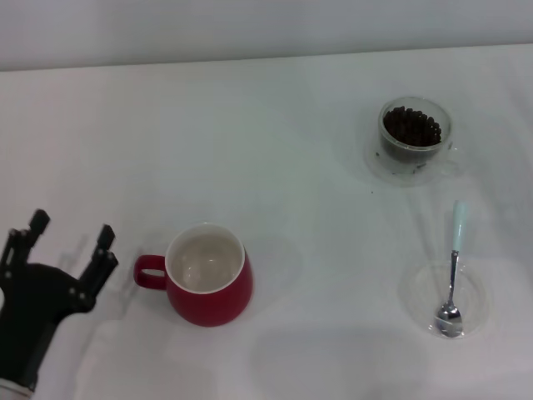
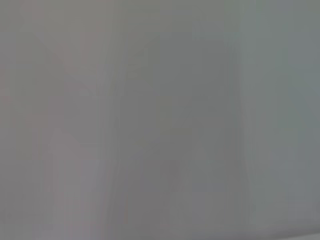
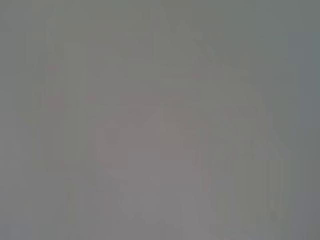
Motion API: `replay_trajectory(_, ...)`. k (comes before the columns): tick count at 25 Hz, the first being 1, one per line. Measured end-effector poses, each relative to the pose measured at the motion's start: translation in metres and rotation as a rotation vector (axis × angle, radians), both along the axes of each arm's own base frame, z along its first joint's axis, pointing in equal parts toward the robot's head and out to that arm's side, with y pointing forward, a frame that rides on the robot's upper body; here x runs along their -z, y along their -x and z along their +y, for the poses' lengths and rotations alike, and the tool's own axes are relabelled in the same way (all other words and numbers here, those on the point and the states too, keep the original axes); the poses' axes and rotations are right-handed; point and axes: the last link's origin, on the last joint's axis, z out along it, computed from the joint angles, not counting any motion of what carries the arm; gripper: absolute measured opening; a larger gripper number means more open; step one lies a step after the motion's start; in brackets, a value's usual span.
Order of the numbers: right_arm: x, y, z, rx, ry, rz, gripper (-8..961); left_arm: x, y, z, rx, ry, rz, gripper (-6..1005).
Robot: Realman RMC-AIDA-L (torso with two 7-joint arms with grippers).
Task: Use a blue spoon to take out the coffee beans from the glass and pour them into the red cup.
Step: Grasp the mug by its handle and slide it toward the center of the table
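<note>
In the head view the red cup (image 1: 208, 277) stands near the front of the white table, its cream inside bare and its handle pointing left. My left gripper (image 1: 71, 233) is open at the front left, just left of that handle, touching nothing. At the back right the glass (image 1: 414, 139) on its clear saucer holds the coffee beans (image 1: 411, 127). The blue spoon (image 1: 454, 267) lies at the front right, its metal bowl resting in a flat clear dish (image 1: 416, 292) and its pale handle pointing toward the glass. The right gripper is out of view. Both wrist views show only plain grey.
The white table (image 1: 316, 250) ends at a pale wall (image 1: 266, 25) along the back. Bare tabletop stretches between the red cup and the flat clear dish.
</note>
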Motion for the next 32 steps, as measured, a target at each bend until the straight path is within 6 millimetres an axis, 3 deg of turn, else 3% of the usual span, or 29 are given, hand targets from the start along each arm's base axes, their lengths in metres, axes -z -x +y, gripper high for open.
replay_trajectory(17,-0.009,-0.001,0.002,0.003,-0.014,-0.024,873,0.029,0.004,-0.036,-0.096,0.146,-0.010,842)
replay_trajectory(32,-0.010,-0.005,-0.002,0.020,-0.014,-0.031,873,0.037,0.002,-0.009,-0.080,0.206,0.046,831)
